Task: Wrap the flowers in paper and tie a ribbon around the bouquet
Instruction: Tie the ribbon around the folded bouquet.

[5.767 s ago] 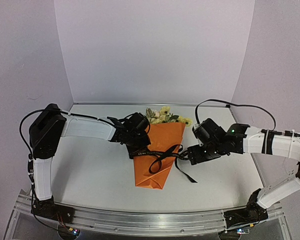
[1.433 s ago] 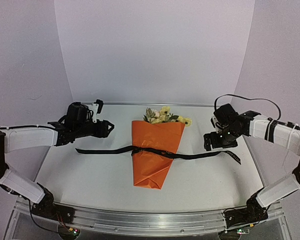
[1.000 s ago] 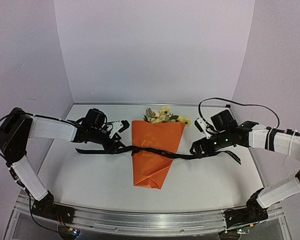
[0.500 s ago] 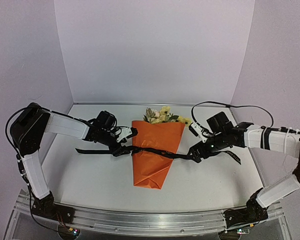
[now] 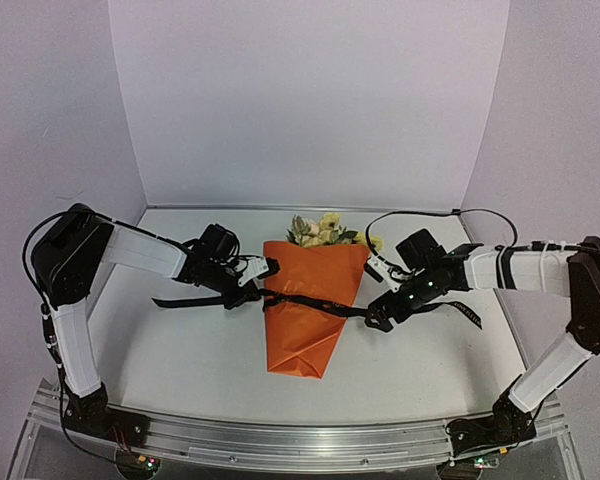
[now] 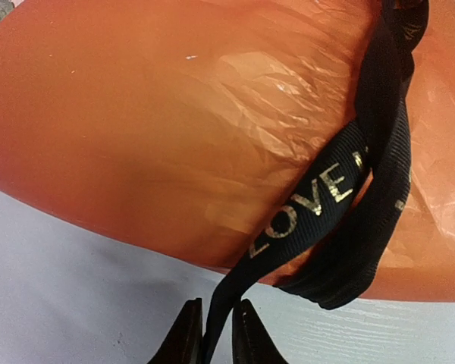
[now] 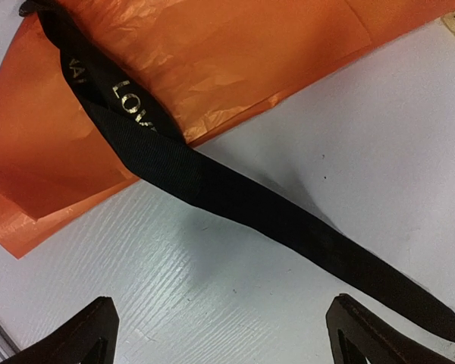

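The bouquet lies mid-table, an orange paper cone with pale yellow flowers at its far, wide end. The black ribbon with gold lettering crosses the cone's middle and trails onto the table on both sides. My left gripper sits at the cone's left edge, and its fingers are shut on the ribbon where it comes off the paper. My right gripper hovers open at the cone's right side. The ribbon's right tail lies flat on the table just beyond its fingertips.
White table enclosed by pale walls at the back and both sides. A metal rail runs along the near edge. The ribbon's right end reaches toward the right wall. A black cable loops above the right arm.
Both arms have moved inward to the bouquet's sides. The left gripper, open half a second ago, has closed on the ribbon. The right gripper stays open.
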Motion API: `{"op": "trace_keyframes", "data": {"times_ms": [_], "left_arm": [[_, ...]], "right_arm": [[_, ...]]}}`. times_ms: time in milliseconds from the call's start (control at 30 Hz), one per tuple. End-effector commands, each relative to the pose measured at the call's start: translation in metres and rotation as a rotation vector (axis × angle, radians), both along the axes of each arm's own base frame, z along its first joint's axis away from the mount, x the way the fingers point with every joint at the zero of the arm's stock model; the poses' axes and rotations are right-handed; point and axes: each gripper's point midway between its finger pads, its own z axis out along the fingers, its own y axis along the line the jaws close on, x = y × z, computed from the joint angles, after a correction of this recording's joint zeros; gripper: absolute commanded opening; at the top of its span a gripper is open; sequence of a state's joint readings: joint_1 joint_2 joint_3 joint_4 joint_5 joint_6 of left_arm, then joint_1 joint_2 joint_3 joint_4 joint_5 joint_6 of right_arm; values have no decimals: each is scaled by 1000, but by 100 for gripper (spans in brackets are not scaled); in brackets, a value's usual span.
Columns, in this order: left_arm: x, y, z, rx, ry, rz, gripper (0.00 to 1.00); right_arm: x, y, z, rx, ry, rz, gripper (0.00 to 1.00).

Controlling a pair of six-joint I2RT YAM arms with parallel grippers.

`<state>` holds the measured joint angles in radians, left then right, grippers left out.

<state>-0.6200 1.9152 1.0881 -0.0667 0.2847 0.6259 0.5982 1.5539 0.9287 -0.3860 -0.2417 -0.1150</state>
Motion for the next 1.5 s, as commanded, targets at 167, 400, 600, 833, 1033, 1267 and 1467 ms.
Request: {"op": "trace_keyframes", "data": {"times_ms": [167, 400, 600, 833, 1033, 1267, 1467], "left_arm": [[10, -2, 51, -128, -85, 112, 2], [5, 7, 61, -130, -102, 141, 0], [4, 8, 72, -145, -111, 149, 0], [4, 7, 83, -154, -119, 142, 0], [5, 9, 86, -155, -128, 146, 0], [7, 10, 102, -180, -156, 155, 0], [11, 15, 109, -189, -166, 168, 0]], "right_arm": [[22, 21, -3, -24, -38, 52, 98], [34, 32, -13, -70, -65, 80, 98], [41, 41, -20, -105, -82, 93, 98], [52, 45, -27, -142, -93, 66, 94], [52, 45, -35, -155, -72, 47, 87], [54, 47, -38, -156, -54, 27, 73], [54, 48, -36, -153, -32, 11, 40]]}}
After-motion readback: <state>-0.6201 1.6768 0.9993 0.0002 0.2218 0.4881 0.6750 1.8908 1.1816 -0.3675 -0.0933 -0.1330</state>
